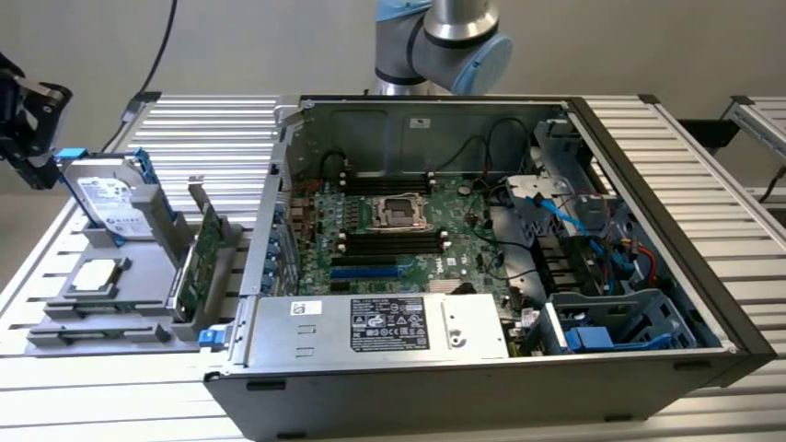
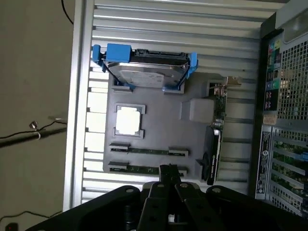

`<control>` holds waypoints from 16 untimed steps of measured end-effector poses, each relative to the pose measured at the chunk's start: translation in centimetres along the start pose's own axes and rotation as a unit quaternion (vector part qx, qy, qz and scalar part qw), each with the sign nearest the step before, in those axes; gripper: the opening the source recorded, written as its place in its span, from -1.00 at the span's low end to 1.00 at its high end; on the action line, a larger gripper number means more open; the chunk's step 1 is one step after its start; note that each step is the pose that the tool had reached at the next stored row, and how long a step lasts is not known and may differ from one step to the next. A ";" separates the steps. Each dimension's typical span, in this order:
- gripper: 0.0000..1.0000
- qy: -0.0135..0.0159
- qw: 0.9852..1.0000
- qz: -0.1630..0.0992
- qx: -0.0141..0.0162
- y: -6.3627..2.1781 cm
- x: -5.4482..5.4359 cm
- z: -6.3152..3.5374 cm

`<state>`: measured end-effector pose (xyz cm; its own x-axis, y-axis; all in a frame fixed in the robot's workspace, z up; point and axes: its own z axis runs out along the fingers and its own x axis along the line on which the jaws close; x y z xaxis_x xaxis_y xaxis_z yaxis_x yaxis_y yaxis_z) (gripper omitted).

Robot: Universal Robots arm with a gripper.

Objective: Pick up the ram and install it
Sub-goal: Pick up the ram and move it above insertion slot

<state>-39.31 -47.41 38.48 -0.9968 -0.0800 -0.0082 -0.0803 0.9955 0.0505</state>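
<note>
While the gripper [image 2: 168, 169] hovers clenched, the ram [image 2: 137, 168] lies near the tray [image 2: 159, 122] edge

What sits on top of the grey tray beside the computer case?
A hard drive with blue rails, a silver chip, two ram sticks in slots and an upright card. The shut end effector covers one edge of the tray, so anything there is hidden.
</note>
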 end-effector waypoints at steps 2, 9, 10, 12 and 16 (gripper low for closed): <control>-0.79 0.001 1.000 -0.018 0.000 0.00 0.0 0.05; -0.79 0.004 0.997 -0.082 -0.001 -0.02 0.0 0.25; -0.79 0.005 0.996 -0.091 -0.001 -0.02 0.0 0.27; -0.79 0.005 0.994 -0.109 -0.002 -0.02 0.0 0.32; -0.79 0.007 0.989 -0.145 -0.004 -0.03 0.0 0.44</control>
<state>-39.31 -47.41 38.04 -0.9321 -0.3622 -0.0098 -0.3621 0.9305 0.0550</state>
